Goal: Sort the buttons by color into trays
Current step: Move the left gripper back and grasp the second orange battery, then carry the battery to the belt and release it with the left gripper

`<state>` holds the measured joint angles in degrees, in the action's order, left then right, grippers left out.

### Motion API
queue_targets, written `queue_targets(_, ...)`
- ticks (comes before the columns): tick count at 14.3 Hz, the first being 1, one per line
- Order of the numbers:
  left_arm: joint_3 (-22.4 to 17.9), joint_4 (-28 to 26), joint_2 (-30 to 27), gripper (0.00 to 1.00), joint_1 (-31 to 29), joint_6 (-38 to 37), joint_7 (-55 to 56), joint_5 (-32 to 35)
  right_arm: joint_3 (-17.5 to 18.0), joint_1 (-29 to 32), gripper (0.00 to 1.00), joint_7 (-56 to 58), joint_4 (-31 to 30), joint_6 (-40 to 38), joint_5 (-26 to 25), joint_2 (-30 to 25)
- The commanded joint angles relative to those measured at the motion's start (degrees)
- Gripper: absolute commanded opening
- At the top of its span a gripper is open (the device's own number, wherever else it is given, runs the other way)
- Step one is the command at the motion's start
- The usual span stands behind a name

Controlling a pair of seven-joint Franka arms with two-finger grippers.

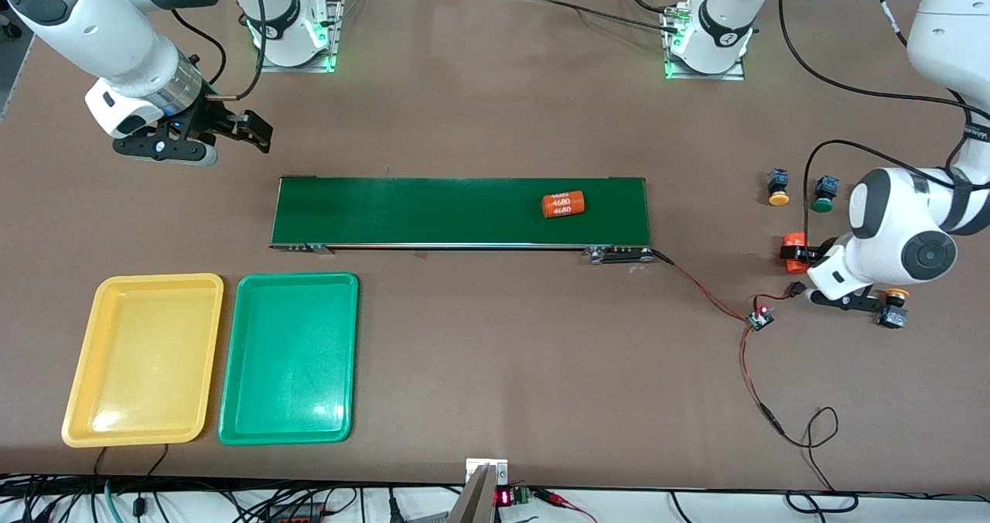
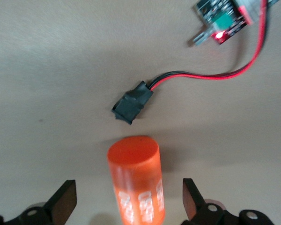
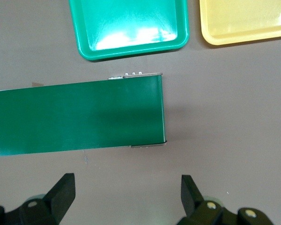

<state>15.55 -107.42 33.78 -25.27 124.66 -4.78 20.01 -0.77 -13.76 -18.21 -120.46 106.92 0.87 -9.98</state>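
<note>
One yellow-capped button (image 1: 778,187) and one green-capped button (image 1: 824,195) stand side by side at the left arm's end of the table. A second yellow-capped button (image 1: 894,307) lies nearer the camera, partly under the left arm. The second green-capped button is hidden. The yellow tray (image 1: 143,430) and the green tray (image 1: 288,430) lie empty side by side at the right arm's end; both show in the right wrist view (image 3: 243,37) (image 3: 131,49). My left gripper (image 1: 803,261) (image 2: 129,199) is open around an orange "4680" cylinder (image 2: 135,183), not touching it. My right gripper (image 1: 259,132) (image 3: 126,197) is open and empty.
The dark green conveyor belt (image 1: 433,210) (image 3: 75,117) carries another orange cylinder (image 1: 563,204). A small control board with a red light (image 1: 760,319) (image 2: 220,18) and red-black wires with a black connector (image 2: 132,107) lie by the left gripper.
</note>
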Motion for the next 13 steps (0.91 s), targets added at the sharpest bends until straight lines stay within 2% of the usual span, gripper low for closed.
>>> queue_targets(1, 0.5, -4.6, -1.2, 0.62, -1.8, 5.6, 0.8, 1.6, 0.0, 0.1, 1.00, 0.1, -0.3, 0.0, 0.4, -0.2)
queue_targets(2, 0.6, -4.6, -1.4, 0.46, -1.8, 5.4, 0.6, 1.6, -0.1, 0.2, 1.00, 0.1, -0.2, 0.0, 0.4, -0.1)
queue_targets(4, 0.7, -4.3, -1.6, 0.22, -1.8, 4.3, 0.3, 1.6, -0.1, 0.2, 1.00, 0.1, -0.2, 0.0, 0.4, -0.1)
queue_targets(5, 0.9, -4.3, -1.6, 0.17, -1.9, 4.2, 0.3, 1.5, -0.1, 0.2, 1.00, 0.2, -0.2, -0.2, 0.4, -0.2)
queue_targets(7, 1.7, -3.7, -3.0, 0.16, -1.8, 1.6, 0.4, 1.4, -0.3, 0.2, 1.00, 0.2, -0.2, -0.2, 0.4, -0.2)
queue_targets(8, 3.8, -1.8, -4.2, 0.16, -1.7, -2.2, 0.3, 1.3, -0.3, 0.2, 1.00, 0.2, -0.2, -0.2, 0.4, -0.2)
queue_targets(10, 8.7, 2.4, -5.4, 0.14, -1.8, -11.8, 0.0, 1.3, -0.4, 0.2, 1.00, 0.2, -0.1, -0.2, 0.4, -0.2)
queue_targets(12, 15.5, 7.1, -5.3, 0.14, -1.8, -22.2, -1.5, 1.3, -0.4, 0.2, 1.00, 0.2, -0.1, -0.3, 0.4, -0.2)
queue_targets(13, 18.1, 7.7, -5.3, 0.14, -1.6, -24.5, -3.3, 1.3, -0.4, 0.2, 1.00, 0.2, -0.1, -0.3, 0.4, -0.2)
